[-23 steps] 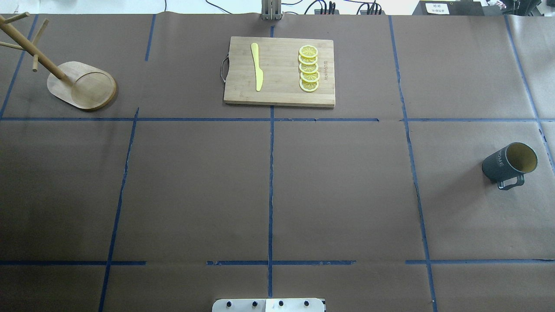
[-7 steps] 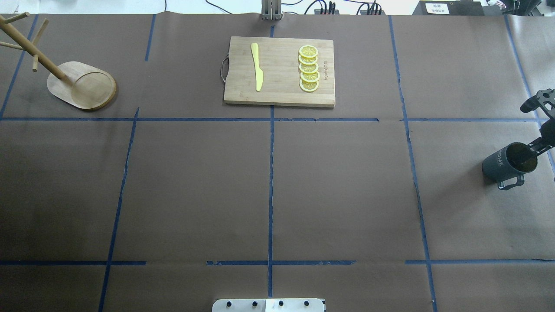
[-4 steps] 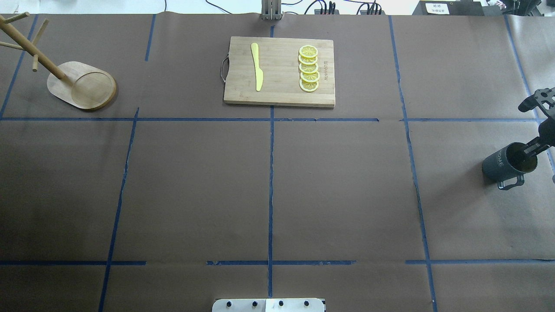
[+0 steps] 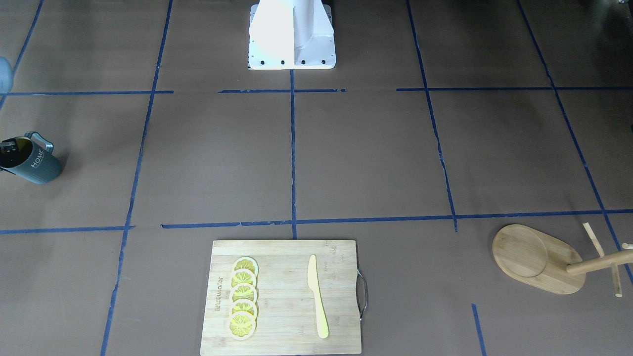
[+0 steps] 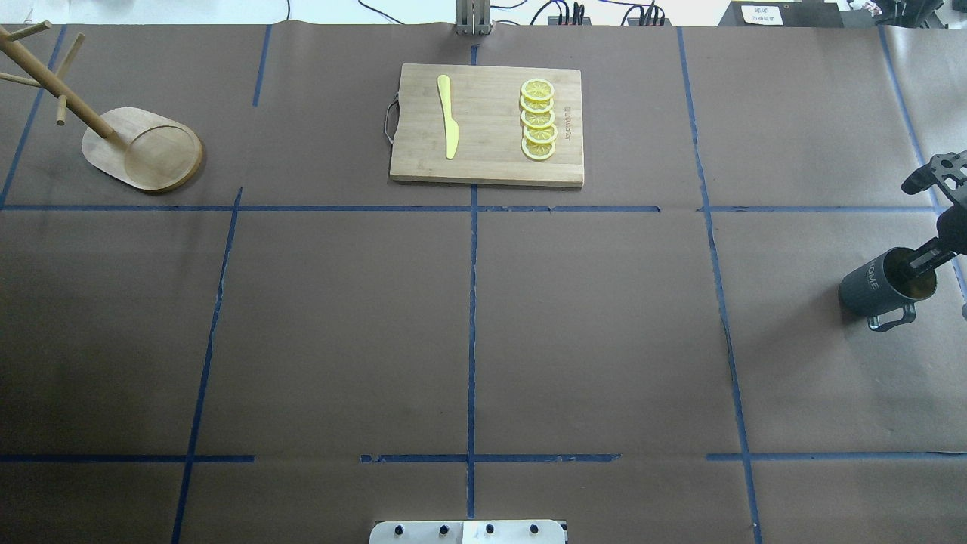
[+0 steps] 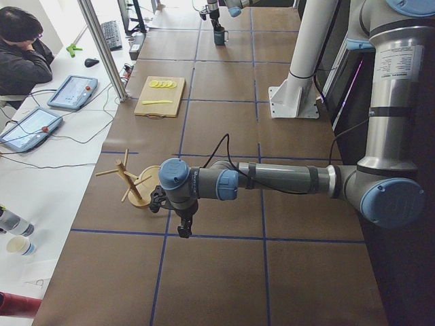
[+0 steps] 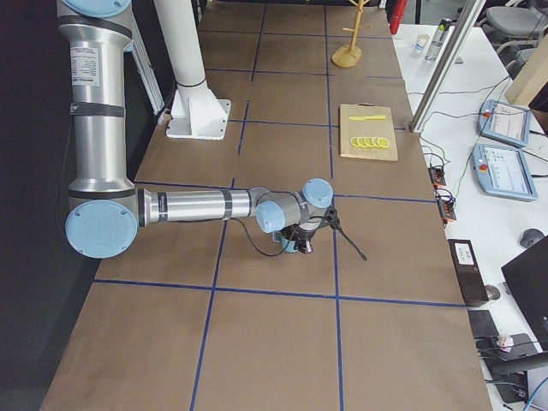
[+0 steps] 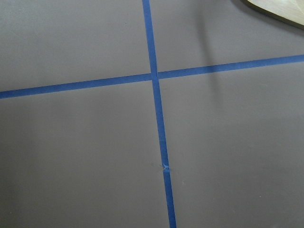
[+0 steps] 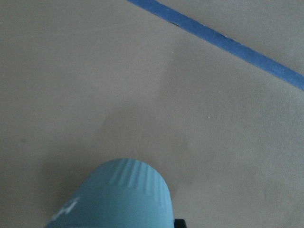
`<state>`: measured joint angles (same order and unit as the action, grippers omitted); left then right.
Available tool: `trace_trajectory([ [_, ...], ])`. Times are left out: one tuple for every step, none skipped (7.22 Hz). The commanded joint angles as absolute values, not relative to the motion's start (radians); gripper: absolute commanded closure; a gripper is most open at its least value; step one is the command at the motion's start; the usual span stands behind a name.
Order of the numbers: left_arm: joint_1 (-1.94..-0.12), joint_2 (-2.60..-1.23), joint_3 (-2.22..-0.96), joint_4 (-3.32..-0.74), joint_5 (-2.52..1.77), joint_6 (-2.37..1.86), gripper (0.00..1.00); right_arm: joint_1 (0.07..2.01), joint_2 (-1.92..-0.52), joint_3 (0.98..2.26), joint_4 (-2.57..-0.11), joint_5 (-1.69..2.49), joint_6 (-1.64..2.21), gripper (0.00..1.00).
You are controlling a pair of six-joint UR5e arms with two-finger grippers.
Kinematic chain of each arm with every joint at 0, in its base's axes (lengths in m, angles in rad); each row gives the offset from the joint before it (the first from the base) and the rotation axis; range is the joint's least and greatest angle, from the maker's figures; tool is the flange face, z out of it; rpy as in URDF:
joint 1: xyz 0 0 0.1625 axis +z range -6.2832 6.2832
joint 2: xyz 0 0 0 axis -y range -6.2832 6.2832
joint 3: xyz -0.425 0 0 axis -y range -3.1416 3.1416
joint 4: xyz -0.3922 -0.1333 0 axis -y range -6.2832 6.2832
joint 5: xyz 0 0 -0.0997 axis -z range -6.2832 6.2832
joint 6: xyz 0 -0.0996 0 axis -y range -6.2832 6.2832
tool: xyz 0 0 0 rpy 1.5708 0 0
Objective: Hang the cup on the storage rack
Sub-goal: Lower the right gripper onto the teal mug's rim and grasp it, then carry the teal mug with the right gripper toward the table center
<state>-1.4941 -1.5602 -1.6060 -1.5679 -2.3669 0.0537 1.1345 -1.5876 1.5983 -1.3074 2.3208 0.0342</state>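
Right gripper (image 5: 933, 272) is moved in, one finger deeper inside dark teal-grey ribbed mug (image 5: 869, 291) at right edge of tabletop (image 5: 604, 340); clench cannot be told; pickup judged underway.

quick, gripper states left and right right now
Left gripper: empty, above the tabletop; whether it is open or closed cannot be told, since only the side camera shows it.
Right gripper: one finger is inside the cup; whether it is clamped on the rim cannot be told.

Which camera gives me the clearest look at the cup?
Overhead exterior: the cup shows whole: mouth, handle, lettering. Front-facing has it at the frame's edge; the right wrist view catches only its ribbed side; the side views show it tiny or mostly hidden; left wrist: nothing.
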Motion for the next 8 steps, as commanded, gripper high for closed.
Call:
trace_trajectory([
  [-1.494, -1.56, -1.606, -1.568, -2.367, 0.054, 0.0, 1.135, -1.553, 1.708, -1.432, 2.333, 0.149, 1.0],
  [-1.494, -1.56, -1.606, -1.568, -2.368, 0.055, 0.0, 1.128, -1.484, 1.747, -1.501, 2.333, 0.287, 1.0],
  [-1.494, -1.56, -1.606, -1.568, -2.368, 0.055, 0.0, 1.091, -1.448, 1.778, -1.508, 2.333, 0.416, 1.0],
  [-1.494, -1.56, -1.606, -1.569, -2.368, 0.055, 0.0, 1.044, -1.404, 1.807, -1.511, 2.329, 0.584, 1.0],
  [-1.494, -1.56, -1.606, -1.568, -2.368, 0.055, 0.0, 0.988, -1.341, 1.824, -1.54, 2.324, 0.735, 1.0],
  [-1.494, -1.56, -1.611, -1.566, -2.368, 0.055, 0.0, 0.909, -1.233, 1.824, -1.589, 2.294, 0.917, 1.0],
  [-1.494, -1.56, -1.618, -1.563, -2.368, 0.054, 0.0, 0.829, -1.138, 1.815, -1.642, 2.237, 1.08, 1.0],
  [-1.494, -1.56, -1.62, -1.563, -2.368, 0.055, 0.0, 0.778, -1.062, 1.807, -1.695, 2.22, 1.189, 1.0],
])
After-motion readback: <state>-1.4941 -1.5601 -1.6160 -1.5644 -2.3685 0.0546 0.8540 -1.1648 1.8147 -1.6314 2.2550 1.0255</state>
